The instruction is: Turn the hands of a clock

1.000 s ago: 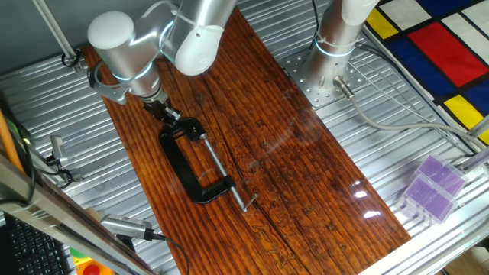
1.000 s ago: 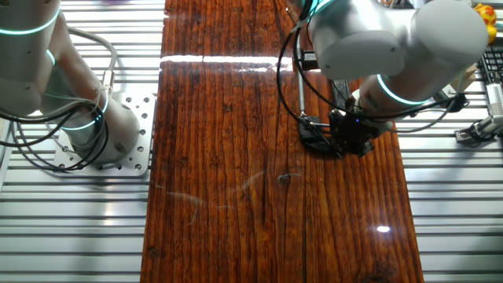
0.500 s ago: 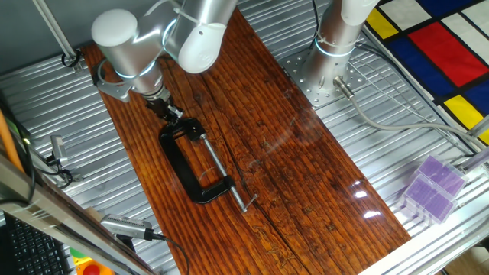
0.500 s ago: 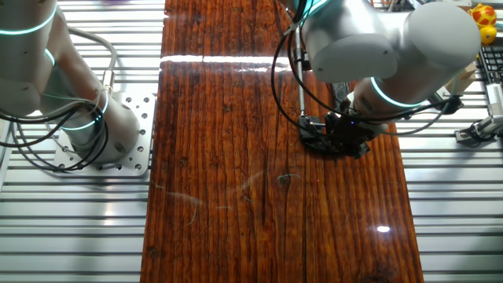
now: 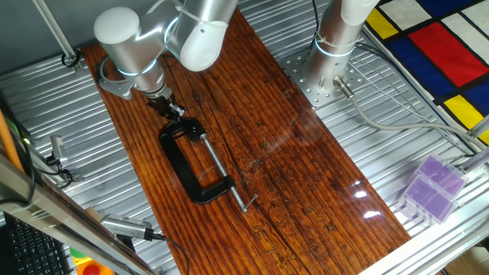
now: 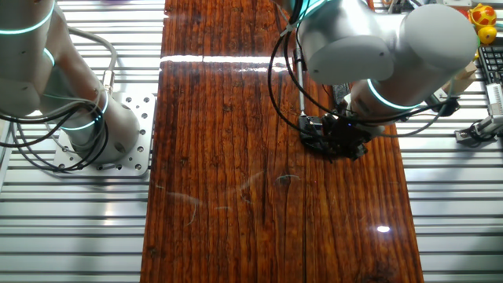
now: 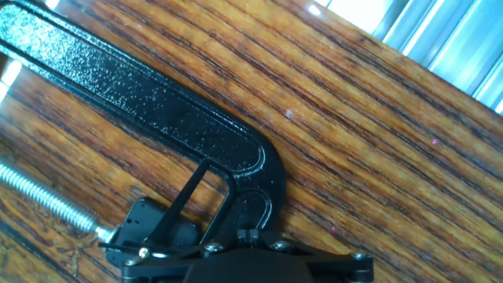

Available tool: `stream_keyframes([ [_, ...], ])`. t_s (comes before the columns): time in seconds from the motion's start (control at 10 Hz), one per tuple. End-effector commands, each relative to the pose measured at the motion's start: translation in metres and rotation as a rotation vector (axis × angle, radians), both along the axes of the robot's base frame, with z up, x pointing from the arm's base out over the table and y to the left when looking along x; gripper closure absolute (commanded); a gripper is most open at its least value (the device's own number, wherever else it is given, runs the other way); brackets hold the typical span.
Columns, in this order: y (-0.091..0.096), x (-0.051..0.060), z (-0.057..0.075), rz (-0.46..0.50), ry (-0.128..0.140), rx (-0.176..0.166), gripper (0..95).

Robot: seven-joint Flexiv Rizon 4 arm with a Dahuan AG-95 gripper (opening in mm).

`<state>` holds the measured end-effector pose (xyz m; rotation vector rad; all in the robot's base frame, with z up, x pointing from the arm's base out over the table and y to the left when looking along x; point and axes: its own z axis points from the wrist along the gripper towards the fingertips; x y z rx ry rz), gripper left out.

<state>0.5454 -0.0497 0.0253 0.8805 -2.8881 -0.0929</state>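
Observation:
A black C-clamp (image 5: pixel 186 166) lies on the wooden table (image 5: pixel 290 176). It also shows in the other fixed view (image 6: pixel 311 138) and in the hand view (image 7: pixel 157 102). The small pad of the clamp sits in its jaw at the end of the threaded screw (image 7: pixel 43 198). It shows only as a dark block, mostly hidden under my hand. My gripper (image 5: pixel 175 115) is down at that jaw end of the clamp, as the other fixed view (image 6: pixel 343 142) and the hand view (image 7: pixel 218 176) also show. Its fingers stand together, shut at the clamp's end. The exact contact is hidden.
A second silver arm's base (image 5: pixel 328 53) stands on a metal plate at the table's far edge. A purple box (image 5: pixel 432 187) lies off the table to the right. Small tools (image 5: pixel 126 227) lie on the ribbed metal bench beside the wood.
My wrist has turned a little and the arm has swung slightly, while the gripper stays at the clamp's jaw. The clamp has not moved.

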Motion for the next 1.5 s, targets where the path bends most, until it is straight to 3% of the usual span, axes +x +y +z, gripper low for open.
stream_keyframes([
  [0.1, 0.000, -0.002, 0.000, -0.006, 0.002, 0.000, 95.0],
  [0.8, -0.004, -0.014, -0.001, -0.017, 0.003, -0.001, 95.0],
  [1.5, -0.006, -0.018, 0.000, -0.020, 0.004, -0.001, 95.0],
])
